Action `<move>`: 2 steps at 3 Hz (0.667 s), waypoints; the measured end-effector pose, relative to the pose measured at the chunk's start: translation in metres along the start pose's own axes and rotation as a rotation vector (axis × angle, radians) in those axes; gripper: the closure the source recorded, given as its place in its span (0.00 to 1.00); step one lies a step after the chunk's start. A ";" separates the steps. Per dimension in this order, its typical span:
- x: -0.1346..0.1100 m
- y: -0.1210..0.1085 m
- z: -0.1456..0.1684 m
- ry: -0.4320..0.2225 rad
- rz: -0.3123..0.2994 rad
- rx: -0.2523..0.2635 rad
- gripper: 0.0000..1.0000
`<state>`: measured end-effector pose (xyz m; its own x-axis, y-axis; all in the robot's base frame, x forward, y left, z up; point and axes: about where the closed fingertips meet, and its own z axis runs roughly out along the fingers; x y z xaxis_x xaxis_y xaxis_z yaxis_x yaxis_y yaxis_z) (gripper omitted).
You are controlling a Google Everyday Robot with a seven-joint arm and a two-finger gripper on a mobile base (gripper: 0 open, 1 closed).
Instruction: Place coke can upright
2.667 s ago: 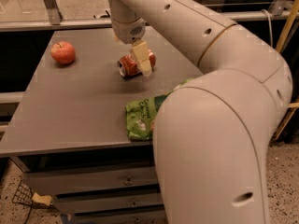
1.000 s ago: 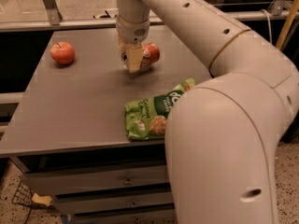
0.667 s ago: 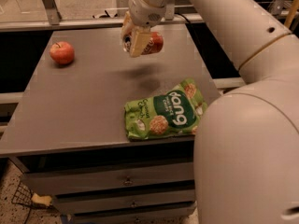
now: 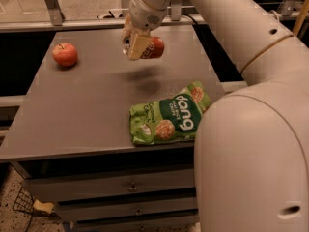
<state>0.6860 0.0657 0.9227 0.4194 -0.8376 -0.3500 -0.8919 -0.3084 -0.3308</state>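
Camera view: gripper [image 4: 137, 46] clamped on the coke can [image 4: 154, 48], held sideways above the bench [image 4: 87, 105] near its far edge. Carrying step, apparently; next, turn it vertical and lower.

looks like a lab or test space: plain grey tabletop [image 4: 87, 105] over metal drawers [image 4: 130, 187], speckled floor [image 4: 8, 197]. the gripper [image 4: 136, 44] hangs above the tabletop's far side, clasping the coke can [image 4: 154, 48].

Above the matt grey table [image 4: 87, 103], the glossy metal coke can [image 4: 154, 48] is being clamped by the smooth cream plastic gripper [image 4: 137, 45].
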 end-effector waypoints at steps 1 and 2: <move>-0.019 -0.015 -0.021 0.021 0.117 0.062 1.00; -0.028 -0.016 -0.034 0.060 0.193 0.101 1.00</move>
<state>0.6826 0.0791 0.9677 0.2288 -0.9029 -0.3638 -0.9321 -0.0954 -0.3494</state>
